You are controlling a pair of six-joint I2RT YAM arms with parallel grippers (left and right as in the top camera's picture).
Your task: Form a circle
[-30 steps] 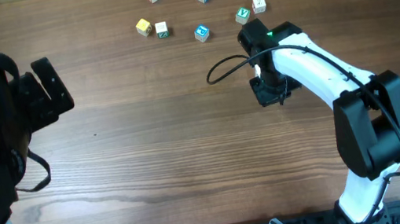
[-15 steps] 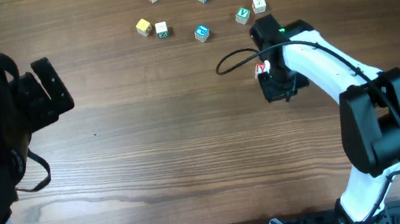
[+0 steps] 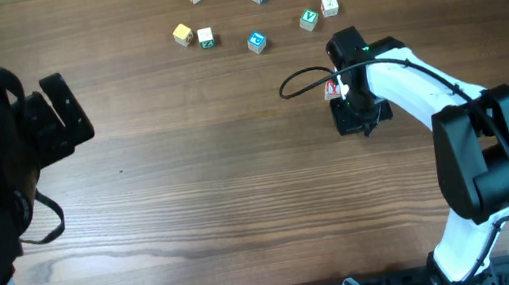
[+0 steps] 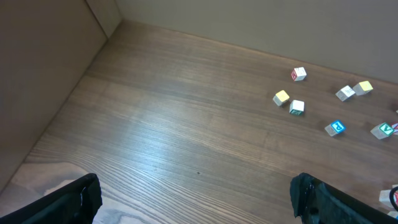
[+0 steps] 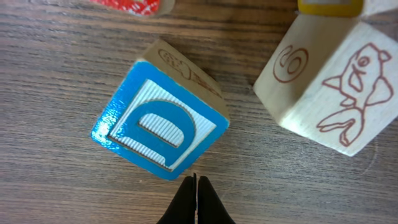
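In the right wrist view, part of the circle shows close up: a blue "D" cube [image 5: 158, 130], a pale cube with a red 6 and a fish [image 5: 323, 81], and the edges of a red cube [image 5: 130, 5] and a yellow one [image 5: 329, 5]. My right gripper [image 5: 194, 180] is shut and empty, its tips at the D cube's near corner. Overhead, the right gripper [image 3: 353, 113] covers this cluster, and only a red-and-white cube [image 3: 333, 89] peeks out beside it. My left gripper [image 3: 57, 109] hangs open at the far left, away from every cube; in its own view, the left gripper [image 4: 196, 199] holds nothing.
Several single cubes lie scattered at the far side of the table, among them a yellow cube [image 3: 182, 35], a blue cube [image 3: 257, 42] and a green cube [image 3: 309, 20]. The right arm's black cable [image 3: 296, 81] loops out to the left.
The right arm has come down a little with its jaws shut, uncovering the red-and-white cube beside its wrist. The left arm and the scattered cubes have not moved.
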